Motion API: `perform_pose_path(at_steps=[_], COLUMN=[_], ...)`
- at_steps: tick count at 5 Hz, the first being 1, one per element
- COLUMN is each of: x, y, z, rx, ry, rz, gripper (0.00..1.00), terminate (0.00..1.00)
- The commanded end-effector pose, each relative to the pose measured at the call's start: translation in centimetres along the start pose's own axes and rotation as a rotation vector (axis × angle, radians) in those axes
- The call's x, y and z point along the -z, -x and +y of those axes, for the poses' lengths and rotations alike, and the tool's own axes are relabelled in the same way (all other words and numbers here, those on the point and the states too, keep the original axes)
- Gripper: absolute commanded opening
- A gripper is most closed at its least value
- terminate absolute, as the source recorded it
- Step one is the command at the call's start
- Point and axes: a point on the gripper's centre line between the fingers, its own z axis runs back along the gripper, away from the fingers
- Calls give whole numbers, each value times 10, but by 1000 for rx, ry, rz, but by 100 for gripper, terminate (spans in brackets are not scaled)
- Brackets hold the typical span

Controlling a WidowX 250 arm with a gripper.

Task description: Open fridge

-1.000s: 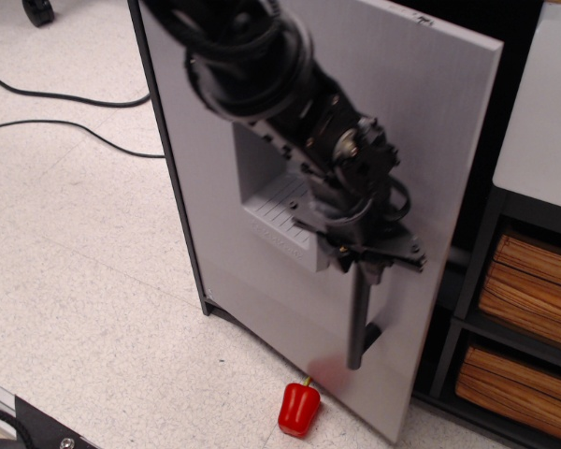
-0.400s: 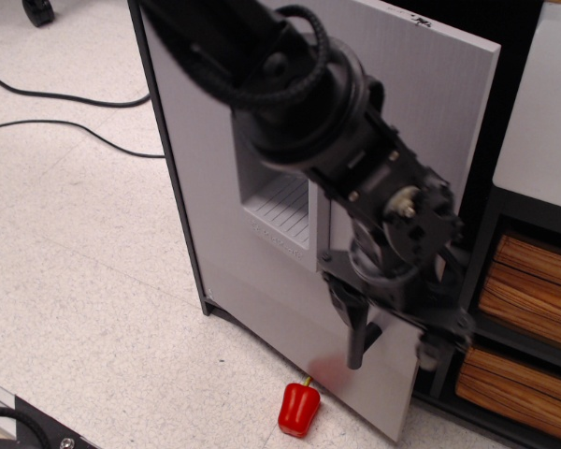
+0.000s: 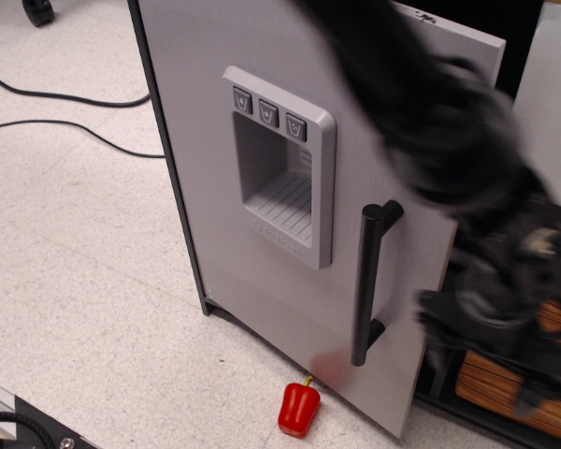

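The fridge's light-grey door stands slightly ajar, its free right edge swung out from the black frame. The vertical black bar handle and the recessed three-button dispenser panel are fully in view. My arm is a dark motion blur at the right. The gripper is low beside the door's free edge, right of the handle and off it. The blur hides how its jaws stand.
A red toy pepper lies on the floor just below the door's lower edge. A black shelf unit with wooden drawers stands right of the fridge behind my arm. Black cables run across the floor at left.
My arm has swung right, off the handle and away from the door's front. The handle and dispenser panel are now uncovered. The door stays ajar at about the same angle.
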Motion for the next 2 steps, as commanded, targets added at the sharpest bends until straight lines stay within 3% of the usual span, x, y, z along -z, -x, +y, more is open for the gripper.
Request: perform_pose_path(at_steps=[1,2], x=[20,14], y=[-57,-81], z=[-27,-21], rx=[60,37], ry=[-14,-33], rz=[-91,-152], gripper=[100,100], terminate=[0,0])
